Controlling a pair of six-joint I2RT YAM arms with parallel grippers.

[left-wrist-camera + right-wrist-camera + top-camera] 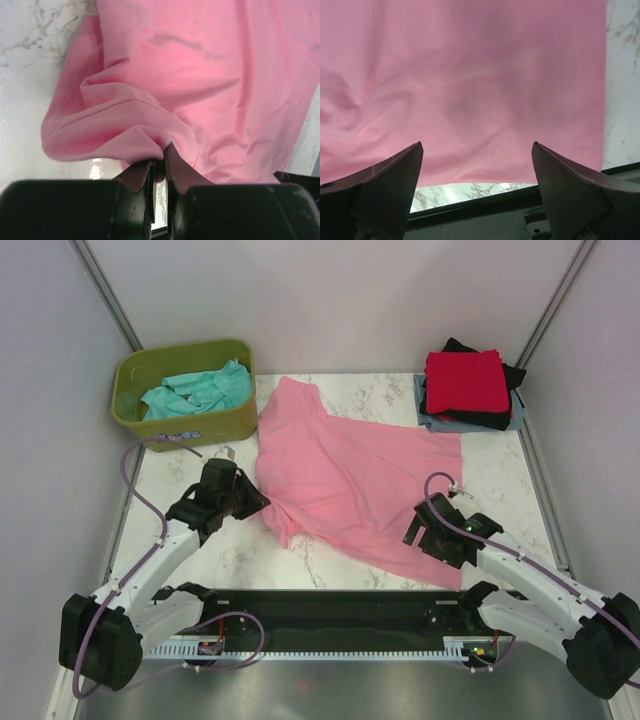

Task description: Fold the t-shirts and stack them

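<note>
Pink cotton shirt, spread across the table, looks limp and light, likely to sag unless lifted by its hems. Left gripper is clamped on a bunched near edge; right gripper hangs, jaws apart, over the bottom hem.

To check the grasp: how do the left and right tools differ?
The left tool is shut on a bunched edge of the pink t-shirt; the right tool is open, holding nothing. The left tool is at its left side, the right tool over its near hem. Both face that shirt.
</note>
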